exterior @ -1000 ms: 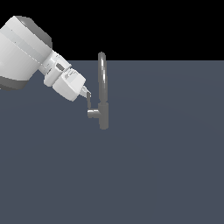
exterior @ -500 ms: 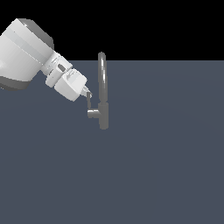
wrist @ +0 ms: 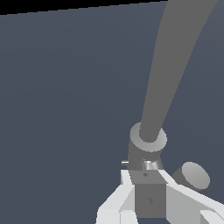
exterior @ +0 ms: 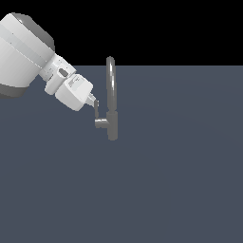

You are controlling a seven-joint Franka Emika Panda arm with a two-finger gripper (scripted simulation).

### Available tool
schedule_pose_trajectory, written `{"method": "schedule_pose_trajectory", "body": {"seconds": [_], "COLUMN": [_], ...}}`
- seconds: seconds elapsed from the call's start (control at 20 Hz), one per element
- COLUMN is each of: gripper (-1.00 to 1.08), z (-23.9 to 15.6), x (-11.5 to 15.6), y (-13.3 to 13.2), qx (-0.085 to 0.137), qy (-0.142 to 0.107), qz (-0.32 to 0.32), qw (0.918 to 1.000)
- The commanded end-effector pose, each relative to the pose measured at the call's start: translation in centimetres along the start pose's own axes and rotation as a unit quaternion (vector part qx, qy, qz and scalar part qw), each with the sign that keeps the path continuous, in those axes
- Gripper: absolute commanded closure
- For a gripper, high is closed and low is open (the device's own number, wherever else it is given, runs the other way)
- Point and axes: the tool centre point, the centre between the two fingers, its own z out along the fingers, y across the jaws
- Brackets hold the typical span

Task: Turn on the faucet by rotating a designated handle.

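In the wrist view the white claw (wrist: 146, 192) sits nearest, its two pale fingers (wrist: 120, 199) flanking a short thin grey metallic lever handle (wrist: 148, 192) and appearing pinched on it. Just beyond stands the slim grey metallic faucet (wrist: 148, 140), its tall spout rising away. In the exterior view the claw (exterior: 96, 105) meets the handle (exterior: 97, 111) on the faucet's (exterior: 112, 118) left side stub, on the flat dark blue-grey table (exterior: 166, 180).
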Motion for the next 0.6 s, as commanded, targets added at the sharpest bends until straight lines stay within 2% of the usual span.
{"method": "schedule_pose_trajectory", "body": {"seconds": [0.0,0.35,0.45,0.55], "gripper": [1.08,1.08,1.08,1.08], "z": [0.0,-0.4,-0.6,-0.4], "x": [0.3,0.7,0.5,0.4], "y": [0.7,2.4,1.9,2.5], "qx": [-0.001,-0.001,0.004,0.003], "qy": [0.000,0.000,-0.001,-0.001], "qz": [0.001,0.001,0.001,0.001], "qw": [1.0000,1.0000,1.0000,1.0000]}}
